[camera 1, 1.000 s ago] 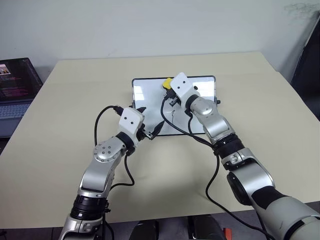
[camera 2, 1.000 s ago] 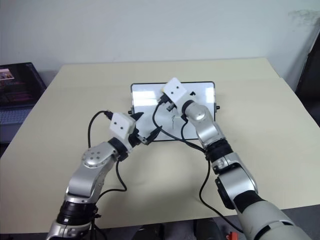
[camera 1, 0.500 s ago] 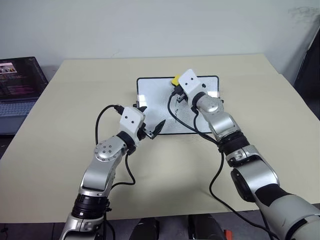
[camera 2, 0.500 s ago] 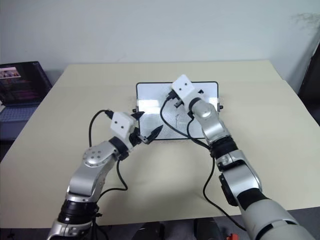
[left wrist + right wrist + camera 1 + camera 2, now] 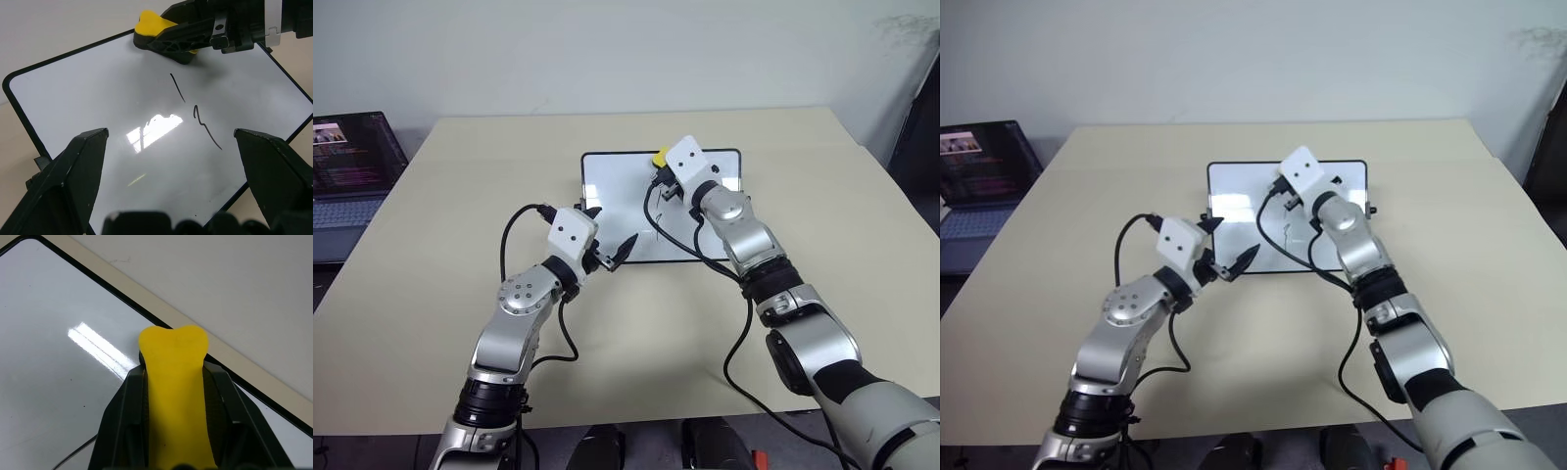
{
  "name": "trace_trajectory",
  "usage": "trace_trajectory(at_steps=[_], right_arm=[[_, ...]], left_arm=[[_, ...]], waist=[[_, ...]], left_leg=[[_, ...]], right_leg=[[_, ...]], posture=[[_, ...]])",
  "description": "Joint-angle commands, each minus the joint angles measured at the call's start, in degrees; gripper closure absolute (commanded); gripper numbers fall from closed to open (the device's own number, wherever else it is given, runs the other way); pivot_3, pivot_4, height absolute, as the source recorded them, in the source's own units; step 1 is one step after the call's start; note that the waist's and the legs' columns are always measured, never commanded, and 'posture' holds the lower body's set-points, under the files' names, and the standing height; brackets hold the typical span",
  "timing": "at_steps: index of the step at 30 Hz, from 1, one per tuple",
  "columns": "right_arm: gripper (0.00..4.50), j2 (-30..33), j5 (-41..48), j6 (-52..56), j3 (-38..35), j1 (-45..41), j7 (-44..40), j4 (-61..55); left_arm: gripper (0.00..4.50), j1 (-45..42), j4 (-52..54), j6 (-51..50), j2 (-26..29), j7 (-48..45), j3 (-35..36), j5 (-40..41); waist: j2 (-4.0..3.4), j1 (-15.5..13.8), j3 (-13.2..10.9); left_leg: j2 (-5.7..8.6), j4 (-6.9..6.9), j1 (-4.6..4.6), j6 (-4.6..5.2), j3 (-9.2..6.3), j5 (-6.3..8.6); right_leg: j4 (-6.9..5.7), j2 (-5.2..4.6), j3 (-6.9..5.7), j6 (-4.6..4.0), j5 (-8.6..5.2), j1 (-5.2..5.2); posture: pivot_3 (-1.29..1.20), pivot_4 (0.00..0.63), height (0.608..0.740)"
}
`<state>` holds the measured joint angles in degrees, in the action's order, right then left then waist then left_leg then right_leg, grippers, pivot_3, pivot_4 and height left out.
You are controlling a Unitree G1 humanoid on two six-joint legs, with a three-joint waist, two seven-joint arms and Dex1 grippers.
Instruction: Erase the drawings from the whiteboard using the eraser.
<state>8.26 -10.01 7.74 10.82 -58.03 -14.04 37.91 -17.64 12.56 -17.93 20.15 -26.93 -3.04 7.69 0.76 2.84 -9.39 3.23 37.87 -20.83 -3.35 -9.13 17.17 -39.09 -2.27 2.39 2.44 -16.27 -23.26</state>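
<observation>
Here, left to right, we see a laptop (image 5: 342,171) at the tabletop's (image 5: 431,294) edge, then our left tool (image 5: 607,257), its fingers spread wide and empty, at the whiteboard's (image 5: 607,186) near left corner. Our right tool (image 5: 173,396) clamps the yellow eraser (image 5: 156,30) on the board's far edge, above the drawings (image 5: 195,110); two strokes remain. We judge the board could slide if the eraser drags hard, since nothing pins it. Compared with a second ago, the right tool and eraser have shifted slightly rightward.
</observation>
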Motion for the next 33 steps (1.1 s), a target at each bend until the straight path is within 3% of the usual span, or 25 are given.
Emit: trace_trajectory(at_steps=[1, 12, 24, 33], right_arm=[[3.36, 2.2, -0.4, 1.1, -1.4, 1.6, 0.3, -1.1], [3.36, 4.0, 0.2, 3.7, -1.8, 5.3, -0.9, -7.5], [3.36, 3.4, 5.8, 6.4, -6.4, 3.6, -2.4, -17.3], [3.36, 3.8, 5.6, 6.0, -6.6, 3.9, -2.0, -16.8]], left_arm=[[0.0, -0.9, 0.9, 1.3, 0.1, -0.1, 0.3, 0.1], [0.0, -1.2, 0.8, 1.1, 0.1, -0.5, 0.1, 0.1], [0.0, -0.5, 1.8, 0.9, 0.6, -1.1, 0.5, 0.2], [0.0, -0.6, 1.9, 1.0, 0.4, -1.4, 0.2, 0.2]], waist=[[0.0, -0.1, 0.0], [0.0, -0.6, 0.0], [-0.01, -0.8, 0.0], [-0.01, -0.8, 0.0]], left_leg=[[0.0, 0.0, 0.0, 0.0, 0.0, 0.0], [0.0, 0.0, 0.0, 0.0, 0.0, 0.0], [-0.03, -0.08, -0.06, 0.0, 0.05, 0.01], [-0.03, -0.08, -0.06, 0.01, 0.06, 0.01]], right_leg=[[0.0, 0.0, 0.0, 0.0, 0.0, 0.0], [0.01, 0.0, 0.0, 0.0, 0.0, 0.01], [0.1, 0.0, 0.03, 0.0, 0.0, -0.07], [0.1, 0.0, 0.04, 0.0, 0.0, -0.08]], posture=[[0.0, 0.15, 0.74], [0.0, 0.15, 0.74], [0.0, 0.15, 0.74], [0.0, 0.15, 0.74]])
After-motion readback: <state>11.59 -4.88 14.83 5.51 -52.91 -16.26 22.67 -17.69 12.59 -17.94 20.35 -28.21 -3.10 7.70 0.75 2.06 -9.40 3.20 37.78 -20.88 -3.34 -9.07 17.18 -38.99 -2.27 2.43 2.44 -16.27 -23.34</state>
